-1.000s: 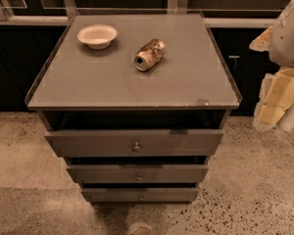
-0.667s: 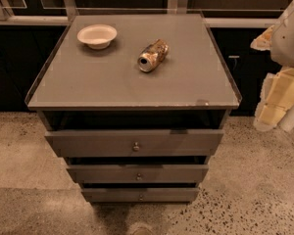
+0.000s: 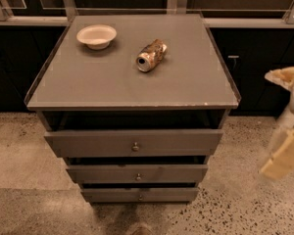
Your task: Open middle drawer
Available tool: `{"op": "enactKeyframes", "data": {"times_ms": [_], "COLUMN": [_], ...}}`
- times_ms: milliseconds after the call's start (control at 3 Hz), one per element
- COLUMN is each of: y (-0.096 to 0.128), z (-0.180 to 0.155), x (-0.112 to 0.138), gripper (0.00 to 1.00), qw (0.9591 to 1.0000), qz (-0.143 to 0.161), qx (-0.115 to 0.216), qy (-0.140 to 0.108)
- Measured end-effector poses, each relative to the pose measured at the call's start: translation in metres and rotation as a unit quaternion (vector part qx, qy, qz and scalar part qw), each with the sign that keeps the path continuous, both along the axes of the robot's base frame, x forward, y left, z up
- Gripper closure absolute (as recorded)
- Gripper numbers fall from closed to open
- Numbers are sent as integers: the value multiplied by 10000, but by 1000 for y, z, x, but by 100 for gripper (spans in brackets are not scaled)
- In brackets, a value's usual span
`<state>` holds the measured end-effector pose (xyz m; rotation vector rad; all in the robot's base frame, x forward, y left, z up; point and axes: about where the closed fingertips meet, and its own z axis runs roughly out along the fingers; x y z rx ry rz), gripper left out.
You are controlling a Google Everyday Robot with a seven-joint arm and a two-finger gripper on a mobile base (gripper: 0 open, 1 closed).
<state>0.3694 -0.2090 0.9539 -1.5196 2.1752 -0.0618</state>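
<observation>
The grey cabinet (image 3: 132,77) stands in the centre of the camera view with three drawer fronts below its top. The middle drawer (image 3: 176,173) is the second front, with a small round metal knob (image 3: 138,177) at its centre. The top drawer (image 3: 186,142) is above it and the lowest drawer (image 3: 166,195) is below it. A dark gap shows above each front. My gripper (image 3: 284,155) is a blurred cream shape at the right edge, well to the right of the cabinet and higher than its top, touching nothing.
A white bowl (image 3: 96,35) and a crushed can (image 3: 151,55) lying on its side rest on the cabinet top. Dark counters with cabinet doors run behind it. Speckled floor lies in front and to both sides.
My arm at the right edge has moved a short way, mostly level, and is blurred. The cabinet, bowl and can have not moved.
</observation>
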Motion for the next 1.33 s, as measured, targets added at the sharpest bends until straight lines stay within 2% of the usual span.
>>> {"op": "enactKeyframes", "data": {"times_ms": [333,667,1000,1333], "y": [0,2,1,1], "z": [-26,-108,-150,-150], "x": [-37,-54,-74,-75], "gripper": [0,0,0,0], "qw": [9974,9911,9887,9887], "qz": [-389,-778,-888,-886], "qx": [470,1083,1145,1144], "qy": [-375,-17,381,383]}}
